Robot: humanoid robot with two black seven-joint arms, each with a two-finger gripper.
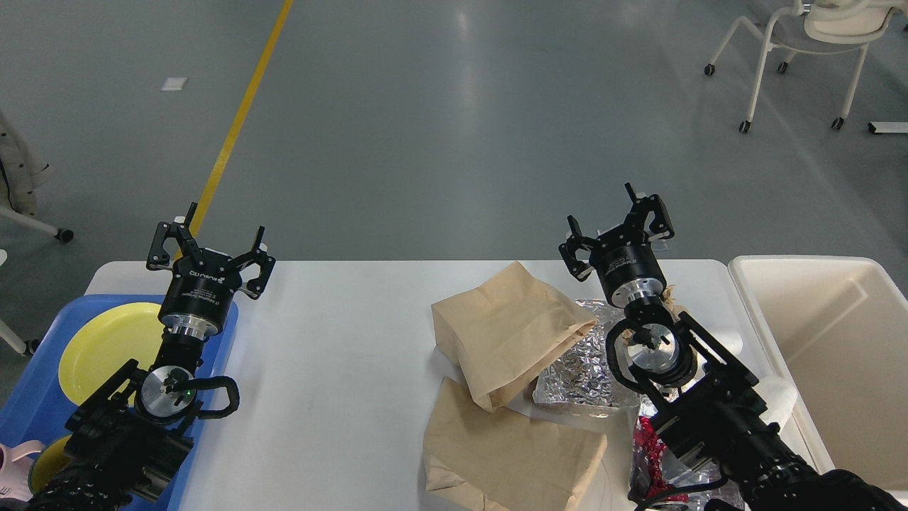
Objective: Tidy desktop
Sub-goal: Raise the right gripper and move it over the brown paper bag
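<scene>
The white desktop [340,341] spans the view. On its right half lie two brown paper bags, one [507,330] behind the other [507,454], with a crumpled sheet of foil [582,369] beside them and a red wrapper [649,440] near the front. My right gripper [616,223] is open and empty, raised over the table's far edge above the foil. My left gripper [211,241] is open and empty over the far left corner, above the blue tray [42,369]. My right arm hides part of the litter.
A yellow plate [106,348] lies in the blue tray, with a pink item [18,454] at its front. A cream bin [837,355] stands at the table's right end. A white paper cup [777,404] lies by the bin. A wheeled chair [801,50] stands far right.
</scene>
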